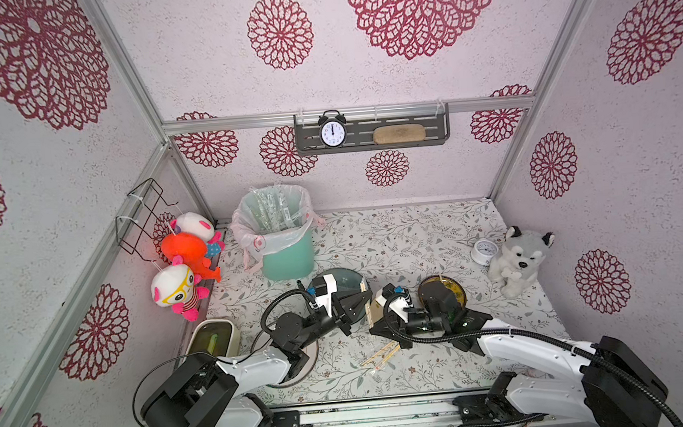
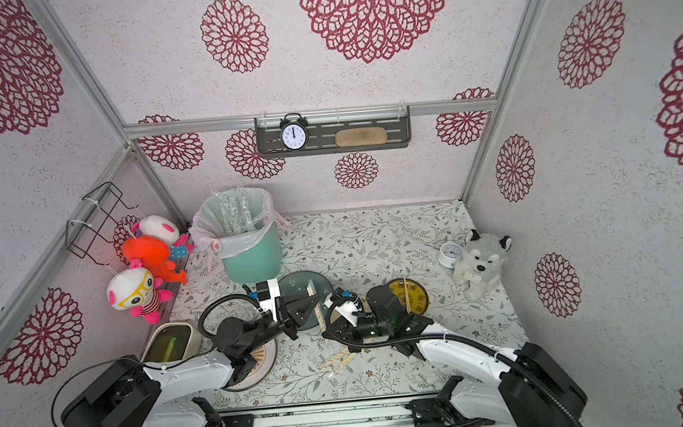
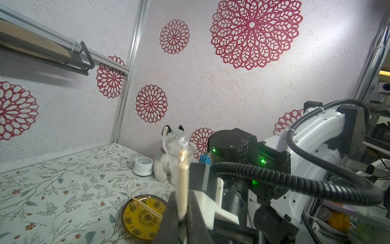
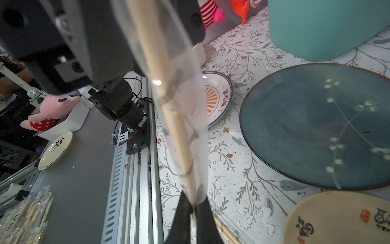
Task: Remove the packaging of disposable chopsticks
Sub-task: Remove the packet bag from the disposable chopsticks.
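One pair of disposable chopsticks (image 4: 175, 126), still inside its clear packaging (image 4: 196, 131), hangs in the air between my two grippers, above the table's middle. My left gripper (image 3: 182, 213) is shut on the chopsticks partway along. Beyond its jaws the sticks (image 3: 183, 181) end in a crinkled sleeve tip (image 3: 182, 145). My right gripper (image 4: 193, 208) is shut on the sleeve's other end. In both top views the left gripper (image 1: 366, 300) (image 2: 317, 297) sits just behind the right gripper (image 1: 372, 329). Another wrapped pair (image 1: 380, 353) lies on the table near the front.
A teal bin (image 1: 288, 252) with a liner holds discarded sleeves (image 1: 273, 211) at the back left. A blue-grey plate (image 4: 316, 126), a white sun-pattern plate (image 4: 215, 99) and a cream dish (image 4: 337, 217) lie below. A yellow dish (image 3: 139, 219) carries bare sticks. A husky plush (image 1: 516, 259) and a small clock (image 1: 483, 251) stand at the right.
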